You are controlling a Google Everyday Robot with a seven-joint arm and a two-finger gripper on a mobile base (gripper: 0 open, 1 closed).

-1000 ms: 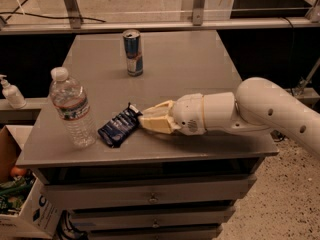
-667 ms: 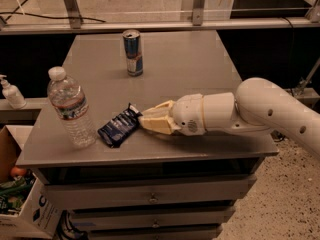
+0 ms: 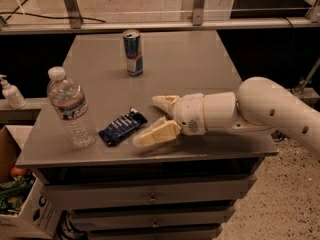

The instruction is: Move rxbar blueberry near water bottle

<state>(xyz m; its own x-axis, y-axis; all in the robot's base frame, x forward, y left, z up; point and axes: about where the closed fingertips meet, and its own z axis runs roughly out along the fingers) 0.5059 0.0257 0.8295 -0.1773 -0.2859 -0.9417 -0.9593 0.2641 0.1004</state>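
Standing next to this rig right now, so here's the count. On the grey table [image 3: 200, 59] there are three loose things: one water bottle [image 3: 71, 109], one rxbar blueberry [image 3: 122, 127] and one blue-and-silver drink can [image 3: 133, 52].

The bottle stands upright at the left of the frame, white cap on, near the table's left edge. The bar lies flat just to the right of it, a bit below frame centre, angled so one crimped end points toward the bottle's base. There's a small gap between them and they aren't touching. The can is upright well apart from both, in the upper middle of the frame.

There's one white arm [image 3: 270, 109] coming in from the right edge, lying low over the table. Its gripper [image 3: 156, 118] sits just right of the bar with both cream fingers [image 3: 159, 133] spread wide apart and nothing between them. The lower finger's tip ends up right beside the bar's near end. I can't tell whether it actually touches the wrapper.

Off the table, there's one pump bottle [image 3: 11, 91] on a ledge at the left edge and one cardboard box [image 3: 22, 206] with stuff in it in the lower left corner. Under the tabletop I count two drawer handles [image 3: 153, 199], one above the other.
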